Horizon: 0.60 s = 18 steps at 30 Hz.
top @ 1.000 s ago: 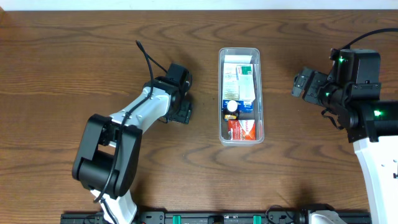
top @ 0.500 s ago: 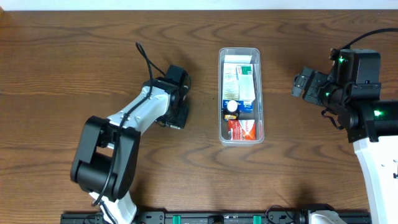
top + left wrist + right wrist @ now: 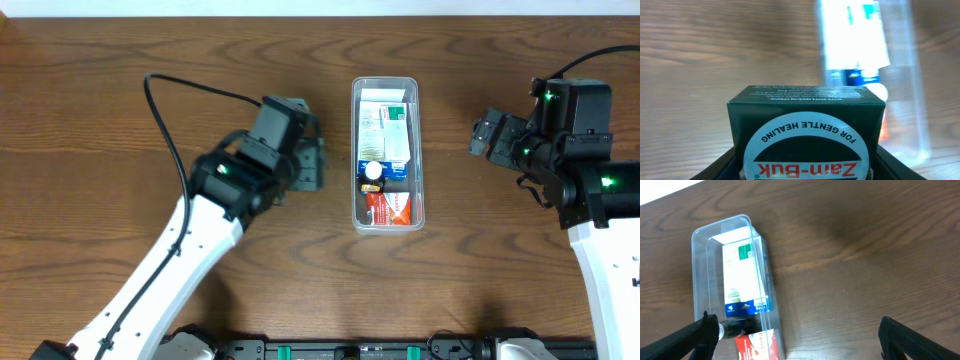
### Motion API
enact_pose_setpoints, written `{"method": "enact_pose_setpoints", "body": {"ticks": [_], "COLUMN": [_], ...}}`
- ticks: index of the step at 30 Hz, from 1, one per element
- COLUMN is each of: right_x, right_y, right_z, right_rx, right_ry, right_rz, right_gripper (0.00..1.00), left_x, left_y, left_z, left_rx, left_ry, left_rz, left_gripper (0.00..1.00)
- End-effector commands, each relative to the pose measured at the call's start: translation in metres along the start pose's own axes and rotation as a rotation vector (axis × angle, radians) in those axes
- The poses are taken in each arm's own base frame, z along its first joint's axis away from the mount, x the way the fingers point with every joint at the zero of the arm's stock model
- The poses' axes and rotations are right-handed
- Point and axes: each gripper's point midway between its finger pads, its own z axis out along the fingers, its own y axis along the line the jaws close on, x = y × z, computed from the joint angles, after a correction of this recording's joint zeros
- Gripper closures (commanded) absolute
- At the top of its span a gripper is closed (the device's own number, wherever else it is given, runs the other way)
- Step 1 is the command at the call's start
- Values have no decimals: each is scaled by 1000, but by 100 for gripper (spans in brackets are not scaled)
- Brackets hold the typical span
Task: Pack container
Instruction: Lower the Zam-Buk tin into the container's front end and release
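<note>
The clear plastic container (image 3: 387, 154) lies lengthwise in the table's middle, with a white label at its far end. Inside are a white and green box (image 3: 385, 130), a small dark bottle with a white cap (image 3: 373, 172) and a red box (image 3: 388, 208). My left gripper (image 3: 308, 165) is just left of the container, raised, shut on a dark green Zam-Buk box (image 3: 806, 130). The container shows blurred behind that box in the left wrist view (image 3: 867, 65). My right gripper (image 3: 485, 136) is open and empty to the container's right. The right wrist view shows the container (image 3: 730, 285).
The brown wooden table (image 3: 120, 90) lies all around the container. A black cable (image 3: 190, 90) loops from the left arm over the table's left half. A black rail (image 3: 400, 350) runs along the front edge.
My left gripper has lifted off the table with the Zam-Buk box and shifted right toward the container. The arm has swung up. The right arm has not moved.
</note>
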Motion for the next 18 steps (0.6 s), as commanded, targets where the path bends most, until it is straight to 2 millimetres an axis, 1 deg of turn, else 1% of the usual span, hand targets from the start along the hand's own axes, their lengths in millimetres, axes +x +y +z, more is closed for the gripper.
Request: {"method": "enact_pose_setpoints", "body": {"ticks": [1, 4, 5, 8, 13, 16, 18], "right_x": [-5, -5, -5, -5, -5, -5, -5], "right_y": [0, 0, 0, 0, 0, 0, 0], "right_z": [-5, -5, -5, -5, -5, -5, -5], "right_rx": [-7, -7, -7, -7, -7, -7, -7], "right_ry": [-17, -17, -17, -17, -17, -17, -17], "right_rz": [11, 11, 11, 11, 11, 11, 11], "right_gripper": [1, 1, 1, 1, 1, 1, 1], "left_x": [9, 22, 26, 39, 62, 74, 78], "left_y": [-31, -62, -67, -80, -101, -108, -109], "left_z": [7, 17, 22, 40, 71, 88, 95], "left_rx": [48, 84, 74, 38, 36, 30, 22], "left_ry": [11, 21, 19, 25, 76, 100, 108], "left_rz": [-86, -23, -20, -9, 8, 32, 39], "left_gripper": [54, 54, 54, 54, 54, 54, 54]}}
